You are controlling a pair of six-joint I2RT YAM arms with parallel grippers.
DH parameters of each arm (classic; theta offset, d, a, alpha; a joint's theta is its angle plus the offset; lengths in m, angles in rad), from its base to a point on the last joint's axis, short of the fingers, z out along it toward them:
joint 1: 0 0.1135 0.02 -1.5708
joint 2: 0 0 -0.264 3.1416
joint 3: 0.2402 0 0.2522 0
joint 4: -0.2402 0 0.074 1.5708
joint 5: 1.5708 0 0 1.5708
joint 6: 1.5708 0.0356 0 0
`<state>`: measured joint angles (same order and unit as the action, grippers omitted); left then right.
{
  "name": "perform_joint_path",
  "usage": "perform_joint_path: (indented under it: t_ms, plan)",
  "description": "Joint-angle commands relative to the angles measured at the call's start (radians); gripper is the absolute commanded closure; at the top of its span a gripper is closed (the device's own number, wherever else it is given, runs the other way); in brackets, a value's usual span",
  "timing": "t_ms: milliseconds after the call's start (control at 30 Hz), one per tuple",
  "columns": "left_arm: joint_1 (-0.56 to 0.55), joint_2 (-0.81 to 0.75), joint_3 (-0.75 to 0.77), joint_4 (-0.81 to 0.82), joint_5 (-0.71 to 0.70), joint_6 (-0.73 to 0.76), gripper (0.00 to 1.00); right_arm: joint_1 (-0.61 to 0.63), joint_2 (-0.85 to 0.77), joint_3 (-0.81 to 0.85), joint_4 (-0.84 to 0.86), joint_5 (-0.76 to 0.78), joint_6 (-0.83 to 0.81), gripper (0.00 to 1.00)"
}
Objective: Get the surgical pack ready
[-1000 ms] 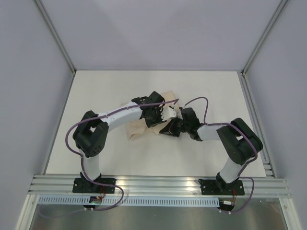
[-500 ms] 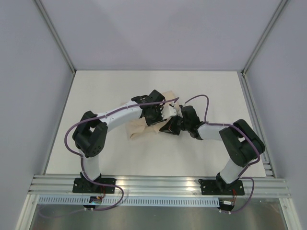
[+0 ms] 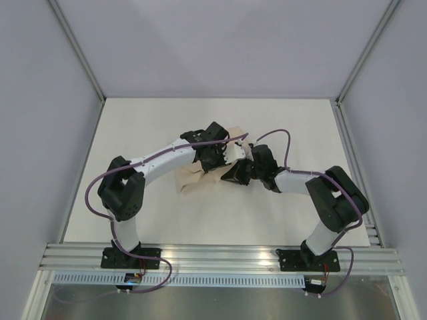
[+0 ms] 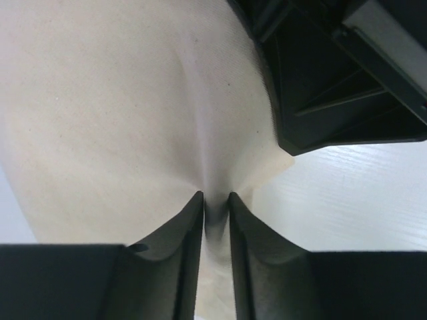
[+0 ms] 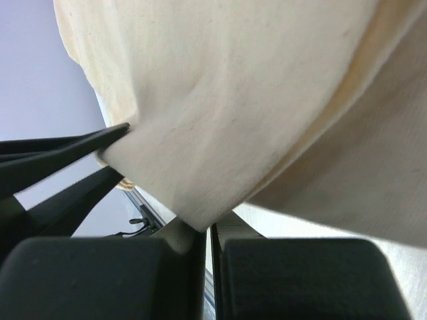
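In the last second both my arms have crept slightly toward the far edge of the table (image 3: pixel 133 127), the right staying close to the left. The cloth (image 3: pixel 192 181) between them has bunched up tighter. I judge a fold is being gathered over the pack, though I see no tray, scissors or gauze; if they are there, the fabric hides them.

My left gripper (image 4: pixel 215 197) is slightly open around a ridge of cloth, and my right gripper (image 5: pixel 207 230) is clamped on a hanging corner. The bundle lies about mid-table, well apart from every edge.

The surface is pale. Plain grey walls (image 3: pixel 227 47) stand around it, with metal posts (image 3: pixel 77 50) at the far corners and a slotted rail (image 3: pixel 220 257) along the near edge.
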<state>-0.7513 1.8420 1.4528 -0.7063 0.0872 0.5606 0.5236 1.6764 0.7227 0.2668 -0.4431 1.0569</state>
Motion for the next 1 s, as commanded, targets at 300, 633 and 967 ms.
perform_joint_path:
  t_ms: [300, 633, 967]
  plan:
    - [0.009, -0.018, 0.049, -0.065, -0.040, 0.025, 0.92, 0.003, -0.043, 0.043, -0.034, 0.043, -0.032, 0.99]
    - [0.009, 0.051, 0.078, -0.114, 0.042, 0.001, 0.51, 0.000, -0.092, -0.031, -0.051, 0.086, -0.021, 1.00]
    - [0.009, 0.039, 0.057, -0.022, 0.031, -0.042, 0.93, 0.000, -0.093, -0.054, -0.038, 0.083, -0.027, 1.00]
